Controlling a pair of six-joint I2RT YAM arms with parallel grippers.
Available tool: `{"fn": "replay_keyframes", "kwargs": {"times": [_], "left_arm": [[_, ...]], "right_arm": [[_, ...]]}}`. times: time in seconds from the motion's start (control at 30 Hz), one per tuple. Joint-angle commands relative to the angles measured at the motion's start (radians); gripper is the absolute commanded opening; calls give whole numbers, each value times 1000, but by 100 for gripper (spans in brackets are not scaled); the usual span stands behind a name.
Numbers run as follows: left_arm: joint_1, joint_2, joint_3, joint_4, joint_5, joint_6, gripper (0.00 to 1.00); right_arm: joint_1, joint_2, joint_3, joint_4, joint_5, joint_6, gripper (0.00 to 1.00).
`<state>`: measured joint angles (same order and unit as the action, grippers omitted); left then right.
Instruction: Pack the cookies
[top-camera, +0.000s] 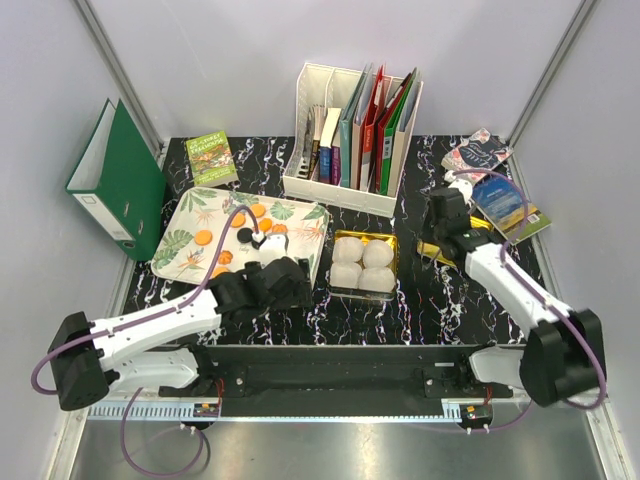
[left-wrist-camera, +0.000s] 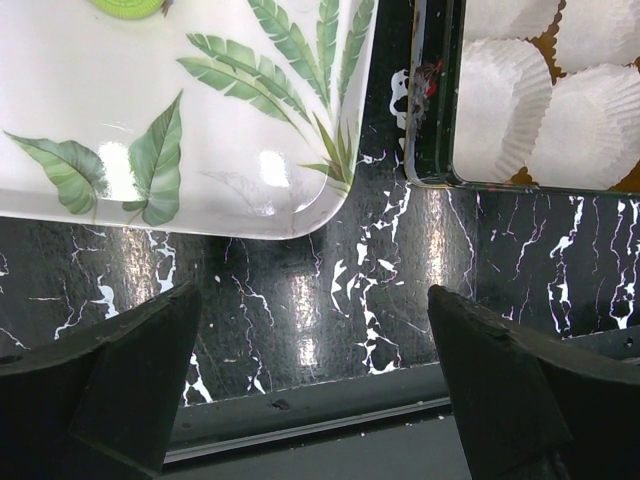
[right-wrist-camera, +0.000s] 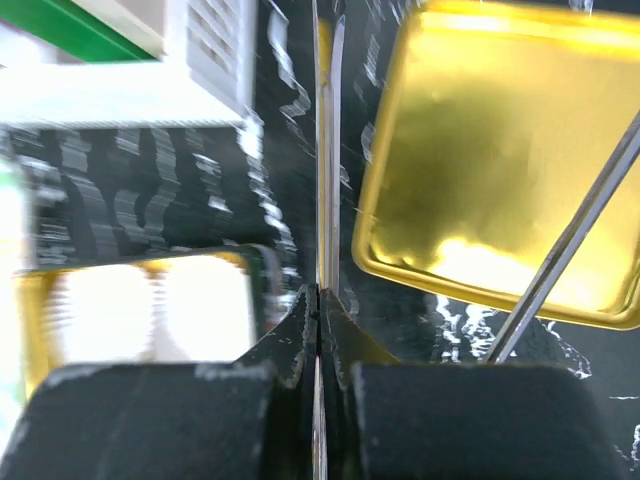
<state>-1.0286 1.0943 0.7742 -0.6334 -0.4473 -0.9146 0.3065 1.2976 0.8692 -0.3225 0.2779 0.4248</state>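
Note:
The cookies (top-camera: 203, 237), mostly orange discs with a black one (top-camera: 243, 237), lie on a leaf-patterned tray (top-camera: 190, 215) at the left. A green one (left-wrist-camera: 130, 6) shows at the tray's (left-wrist-camera: 200, 120) top edge in the left wrist view. My left gripper (top-camera: 285, 285) (left-wrist-camera: 312, 300) stands wide open and holds nothing, low over the table's near edge by the tray's front right corner. A gold tin (top-camera: 363, 236) (left-wrist-camera: 425, 150) holds white paper cups (top-camera: 378, 255) (left-wrist-camera: 505, 100). My right gripper (top-camera: 440, 240) (right-wrist-camera: 320, 295) is shut on thin metal tongs above a gold lid (right-wrist-camera: 500, 170), right of the tin.
A white file holder (top-camera: 350, 130) full of books stands at the back centre. A green binder (top-camera: 120, 175) leans at the far left, with a small book (top-camera: 212, 158) beside it. Two more books (top-camera: 478, 152) (top-camera: 510, 210) lie at the back right.

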Motion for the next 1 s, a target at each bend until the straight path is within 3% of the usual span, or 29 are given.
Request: {"fn": "replay_keyframes", "kwargs": {"times": [0.0,0.1,0.17,0.47,0.67,0.97], "left_arm": [[-4,-65,2,2,-75,-26,99],[-4,-131,11,-72,-171,-67,99],[-2,-183,23,-124,-253,-104,99],[44,-385,89,-405,-390,-229,99],[44,-485,68,-523,-393,-289,99],[44,-528,45,-563,-393,-320,99]], "right_arm": [[26,-132,69,-15,-45,57,0],[91,-143,120,-55,-43,77,0],[199,-130,148,-73,-2,81,0],[497,167,370,-64,-75,126,0],[568,359,520,-38,-92,123,0],[644,577,678,-3,-143,199,0]]}}
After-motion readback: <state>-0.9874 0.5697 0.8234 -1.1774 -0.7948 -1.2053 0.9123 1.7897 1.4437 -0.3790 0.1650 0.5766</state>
